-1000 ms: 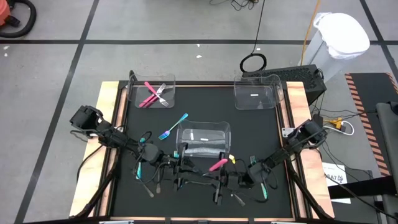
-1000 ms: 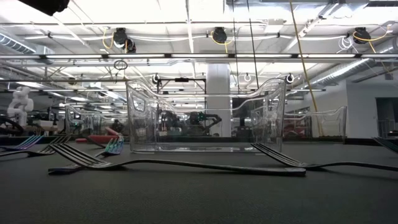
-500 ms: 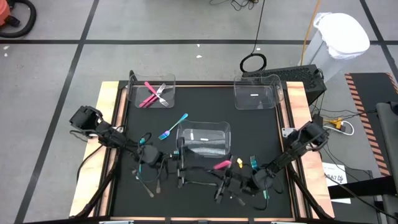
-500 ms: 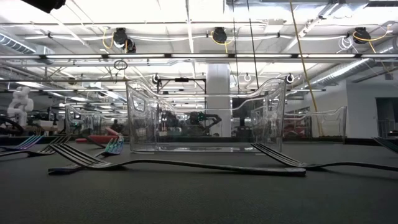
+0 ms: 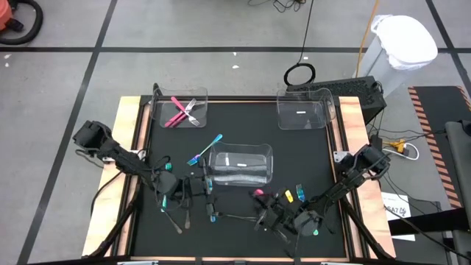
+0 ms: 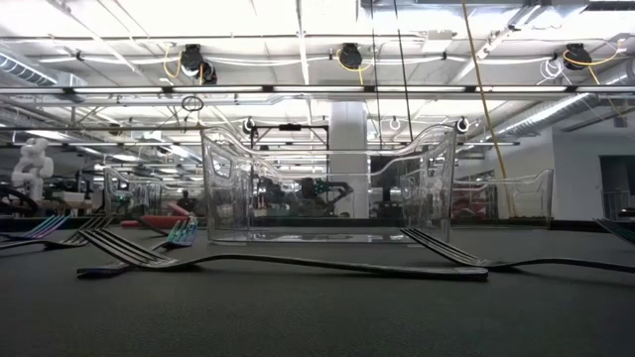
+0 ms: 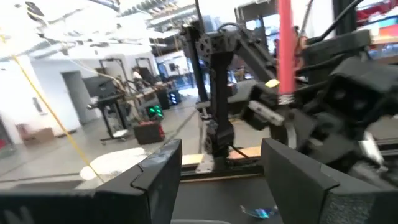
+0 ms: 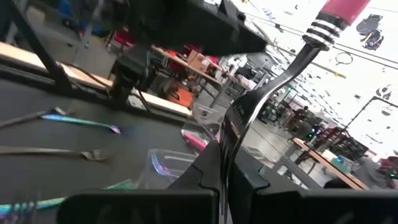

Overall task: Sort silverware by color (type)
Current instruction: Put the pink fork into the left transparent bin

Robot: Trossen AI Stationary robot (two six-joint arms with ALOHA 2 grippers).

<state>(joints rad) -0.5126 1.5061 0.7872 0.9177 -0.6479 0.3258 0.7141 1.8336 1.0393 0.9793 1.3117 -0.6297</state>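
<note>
My right gripper is shut on a pink-handled fork above the mat, near the front edge and just in front of the centre clear bin. In the right wrist view the fork's pink handle points up and away. My left gripper hovers open to the fork's left; in its wrist view the handle stands beyond its parted fingers. A blue fork lies flat on the mat. Grey forks lie near the front. My right gripper pinches the fork's grey metal part, below the pink handle, between its two fingers. The fingers come about level from the table's right side. The fork is lifted clear of the mat and stands tilted, handle end up.
A clear bin at the far left holds pink pieces and a grey one. Another clear bin stands at the far right. Loose grey pieces lie on the mat near the left arm. Wooden rails edge the table.
My left gripper, still open, has drawn back toward the table's left edge, rising and rolling. My right gripper, still shut on the fork, has turned and sunk a little toward the near edge. The fork has tipped from slanting to more upright.
</note>
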